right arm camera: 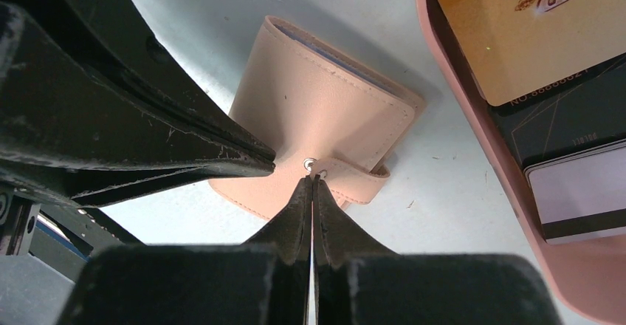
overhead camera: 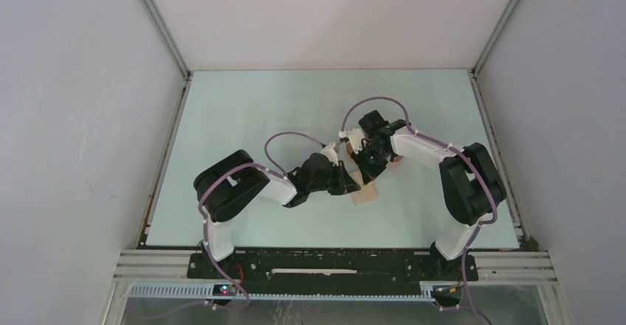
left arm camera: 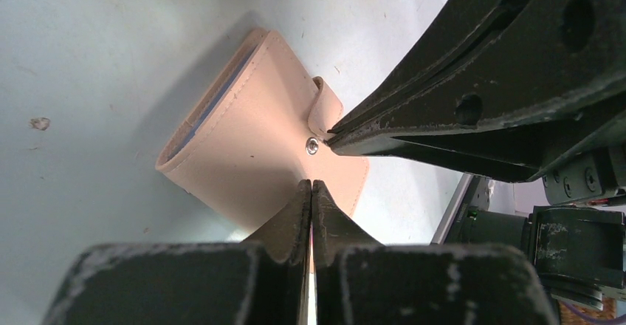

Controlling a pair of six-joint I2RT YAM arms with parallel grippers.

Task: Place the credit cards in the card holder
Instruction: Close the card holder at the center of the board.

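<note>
Two black grippers meet over one small tan leather-like folding card holder (left arm camera: 247, 144), which lies folded on the pale table (left arm camera: 74, 66) just beside a peach-pink oval tray (right arm camera: 583, 273), its strap tab curled up next to the bare metal snap. The left gripper (left arm camera: 311, 186) has its jaws pressed together, tips at the holder's face by the snap; the right gripper (right arm camera: 313, 181) has its jaws pressed together too, tips at the strap tab. Three credit cards (right arm camera: 568, 118) lie overlapped in the tray: one yellowish, one black, one pale with a dark stripe.
</note>
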